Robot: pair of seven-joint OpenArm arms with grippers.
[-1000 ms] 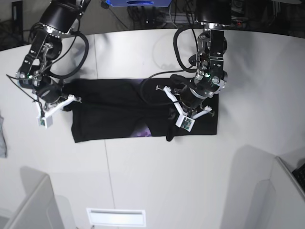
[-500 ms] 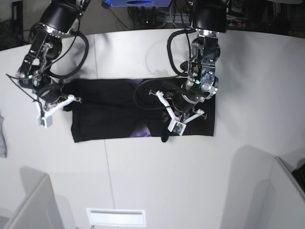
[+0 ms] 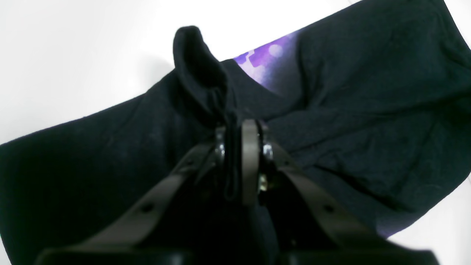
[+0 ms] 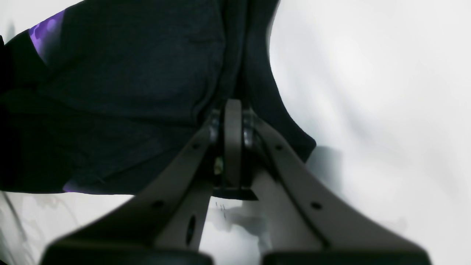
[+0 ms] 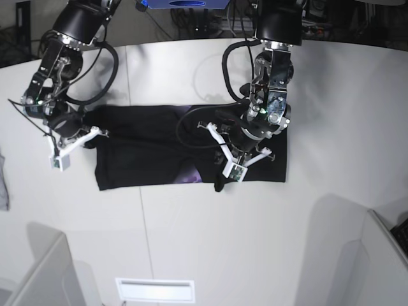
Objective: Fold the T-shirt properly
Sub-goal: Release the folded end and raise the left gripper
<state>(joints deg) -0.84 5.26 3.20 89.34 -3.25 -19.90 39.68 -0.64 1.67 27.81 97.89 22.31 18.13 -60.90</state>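
Observation:
The black T-shirt (image 5: 140,146) lies spread across the white table, with a purple patch of its print showing near its front edge (image 5: 191,175). My left gripper (image 5: 223,175) is shut on a bunched fold of the shirt, right of its middle. In the left wrist view the fold (image 3: 198,70) sticks up past the shut left gripper (image 3: 235,129). My right gripper (image 5: 88,140) is shut on the shirt's left edge. In the right wrist view the cloth (image 4: 128,73) runs into the closed right gripper (image 4: 233,106).
A small grey cloth scrap (image 5: 3,185) lies at the table's left edge. Grey partition panels stand at the front left (image 5: 38,274) and front right (image 5: 357,255). Cables and equipment sit beyond the table's back edge (image 5: 191,19).
My left gripper has moved left with the fold in it, and the shirt's right edge has drawn in a little. The right arm has not moved.

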